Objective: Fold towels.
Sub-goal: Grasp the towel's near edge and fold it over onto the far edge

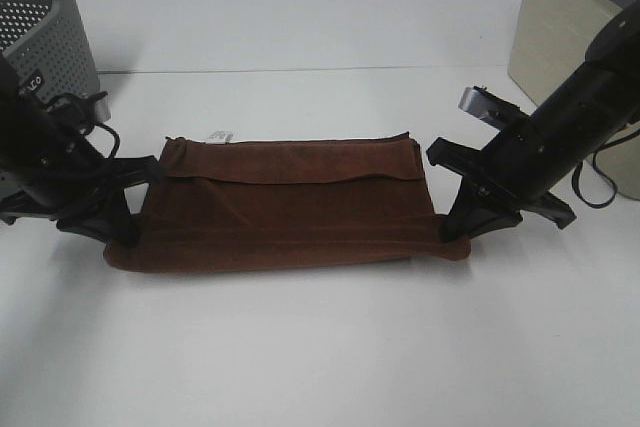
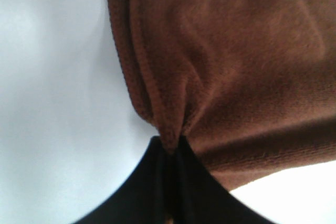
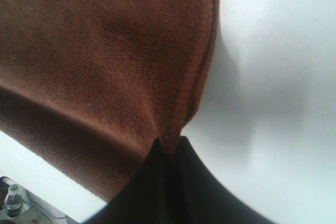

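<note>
A dark reddish-brown towel (image 1: 290, 205) lies stretched across the white table, folded over lengthwise, with a small white tag (image 1: 221, 134) at its far left corner. My left gripper (image 1: 128, 230) is shut on the towel's near left corner, and the left wrist view shows the cloth (image 2: 226, 66) pinched between the black fingers (image 2: 157, 182). On the other side my right gripper (image 1: 459, 229) is shut on the near right corner. In the right wrist view the hemmed edge (image 3: 202, 61) runs down into the closed fingers (image 3: 181, 182).
A grey perforated basket (image 1: 45, 27) stands at the back left of the table (image 1: 320, 347). A beige cabinet (image 1: 560, 27) rises at the back right, and a black cable (image 1: 598, 182) hangs by the right arm.
</note>
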Controlling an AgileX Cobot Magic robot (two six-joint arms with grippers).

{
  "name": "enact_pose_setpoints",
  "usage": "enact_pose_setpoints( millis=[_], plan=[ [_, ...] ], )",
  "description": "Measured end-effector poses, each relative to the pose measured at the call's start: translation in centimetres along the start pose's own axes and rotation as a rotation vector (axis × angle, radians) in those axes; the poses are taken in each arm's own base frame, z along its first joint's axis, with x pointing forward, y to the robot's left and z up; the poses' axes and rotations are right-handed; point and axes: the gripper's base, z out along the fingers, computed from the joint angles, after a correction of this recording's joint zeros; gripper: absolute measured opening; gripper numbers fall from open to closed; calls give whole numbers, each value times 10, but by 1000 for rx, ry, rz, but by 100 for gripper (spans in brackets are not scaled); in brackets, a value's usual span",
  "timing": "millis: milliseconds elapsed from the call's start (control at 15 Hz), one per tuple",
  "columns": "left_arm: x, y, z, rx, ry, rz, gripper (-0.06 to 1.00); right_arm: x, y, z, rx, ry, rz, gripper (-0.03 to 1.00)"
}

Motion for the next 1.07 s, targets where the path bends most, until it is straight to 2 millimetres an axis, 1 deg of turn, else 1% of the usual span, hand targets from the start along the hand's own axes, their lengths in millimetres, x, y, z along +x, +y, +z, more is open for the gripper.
enact_pose_setpoints(
  millis=[133,267,333,467,600,667,733,800,1000,1067],
  plan=[
    [-14,-7,-9,19,-47,1,1,-12,7,-10,-5,-43,-28,0],
    [-31,-16,-22,38,-105,-12,1,-28,16,-25,-8,-107,-69,0],
    [-45,-23,-31,54,-154,-19,1,-41,25,-37,-16,-152,-98,0],
    [-65,-25,-36,66,-196,-38,1,-61,31,-44,-24,-177,-112,0],
    [-85,-20,-30,67,-216,-60,1,-80,30,-42,-14,-188,-116,0],
    [-88,-17,-28,65,-218,-66,1,-84,29,-41,-10,-191,-119,0],
    [-99,-9,-20,64,-222,-98,1,-96,26,-34,-9,-195,-120,0],
    [-105,-4,-13,61,-218,-113,1,-103,23,-28,-8,-192,-119,0],
    [-116,2,6,63,-223,-138,1,-112,11,-6,-2,-165,-96,0],
    [-118,3,12,67,-215,-147,2,-114,8,-2,1,-168,-89,0]
  ],
)
